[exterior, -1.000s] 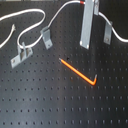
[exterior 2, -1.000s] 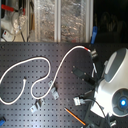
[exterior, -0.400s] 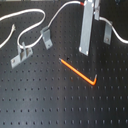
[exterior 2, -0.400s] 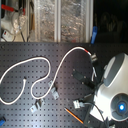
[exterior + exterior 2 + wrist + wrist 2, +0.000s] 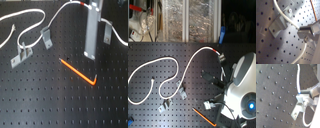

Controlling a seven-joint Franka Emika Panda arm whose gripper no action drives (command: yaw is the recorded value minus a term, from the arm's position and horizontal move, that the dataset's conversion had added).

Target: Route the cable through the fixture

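Observation:
The white cable loops across the black perforated board from the first exterior view's left and rises to my gripper. Beyond the gripper, the cable runs on past an upright metal fixture bracket. In the second exterior view its red band shows beside the robot arm. In both wrist views my gripper is shut on the cable, close beside the bracket. The cable lies across the bracket's top.
An orange L-shaped rod lies on the board in front of the gripper. Two more metal brackets stand at the first exterior view's left, inside the cable's loops. Shelving and clutter sit behind the board.
In the first exterior view the gripper, still holding the cable, has come slightly lower. The loops on the left have barely shifted.

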